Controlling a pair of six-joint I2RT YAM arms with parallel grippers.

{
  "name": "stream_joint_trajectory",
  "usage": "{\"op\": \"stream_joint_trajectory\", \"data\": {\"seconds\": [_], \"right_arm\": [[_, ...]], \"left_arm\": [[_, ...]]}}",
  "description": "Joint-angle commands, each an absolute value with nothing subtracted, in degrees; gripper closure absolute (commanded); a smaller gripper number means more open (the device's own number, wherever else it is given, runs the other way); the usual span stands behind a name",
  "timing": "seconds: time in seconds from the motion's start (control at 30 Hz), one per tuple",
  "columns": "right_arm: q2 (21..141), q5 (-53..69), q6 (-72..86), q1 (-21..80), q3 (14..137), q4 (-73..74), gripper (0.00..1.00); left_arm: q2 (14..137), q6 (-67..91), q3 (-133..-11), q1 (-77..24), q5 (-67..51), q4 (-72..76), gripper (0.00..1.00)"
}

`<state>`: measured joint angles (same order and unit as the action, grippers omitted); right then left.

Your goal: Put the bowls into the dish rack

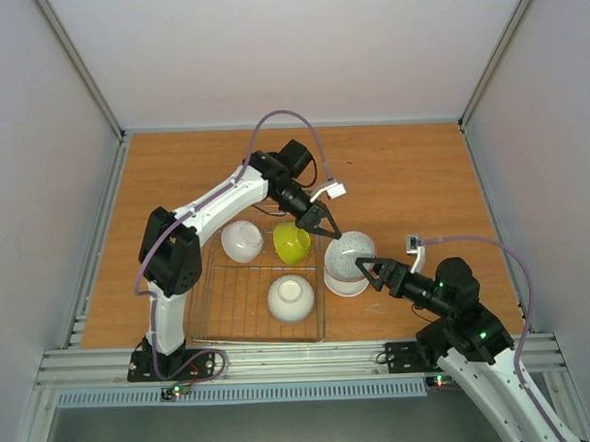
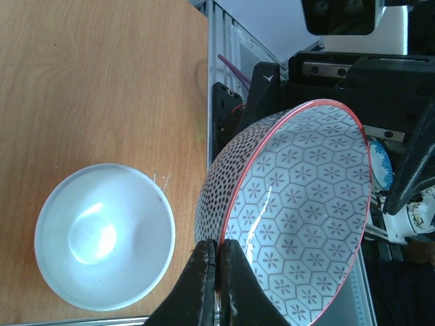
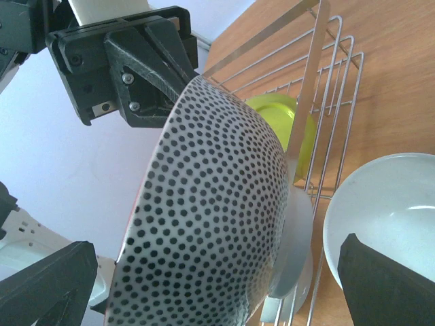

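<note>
Top view: centre-right, beside the dish rack (image 1: 230, 299), the left pincer (image 1: 329, 229) pinches the dotted grey bowl (image 1: 352, 253). Left wrist: clenched on its rim, a thin hold that could slip. Right wrist: right pincer (image 3: 217, 285) released, straddling it — a mistimed handover would drop it.

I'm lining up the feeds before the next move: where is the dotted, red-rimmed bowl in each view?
Top external: dotted bowl right of centre, by the dish rack's right edge, its rim in the left gripper.
Left wrist: dotted bowl fills the right half, tilted, patterned inside showing.
Right wrist: dotted bowl in the centre, dotted outside showing.
Shared landmark: the white bowl on the table.
</note>
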<state>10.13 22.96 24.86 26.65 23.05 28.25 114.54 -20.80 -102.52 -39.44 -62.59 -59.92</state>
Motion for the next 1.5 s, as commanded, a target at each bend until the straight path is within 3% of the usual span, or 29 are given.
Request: {"op": "stream_joint_trajectory", "data": {"seconds": [0.0,0.5,0.63,0.77,0.97,1.33,1.47], "right_arm": [[9.63,24.99,26.67,26.38,21.62,25.70,0.02],[9.84,28.64,28.24,26.37,19.26,18.41,0.08],[10.06,29.24,28.73,26.37,18.66,16.35,0.15],[10.61,30.12,28.90,26.37,18.54,15.20,0.38],[11.55,30.84,28.03,26.37,19.34,14.88,0.97],[11.54,28.11,23.46,26.38,23.77,21.85,0.99],[12.78,22.68,19.88,26.37,28.20,31.51,0.99]], "left_arm": [[113.46,-19.80,-102.65,-38.77,-68.81,-58.81,0.99],[114.50,-19.74,-102.57,-38.59,-71.29,-58.99,1.00],[114.85,-19.82,-102.57,-38.56,-71.37,-59.05,0.99],[115.29,-19.90,-102.57,-38.58,-71.07,-59.00,0.99],[115.90,-19.40,-102.44,-38.60,-69.81,-58.37,1.00],[115.32,-16.44,-100.87,-38.58,-66.67,-54.93,0.99],[112.89,-16.21,-100.65,-38.58,-61.83,-54.53,0.99]]}}
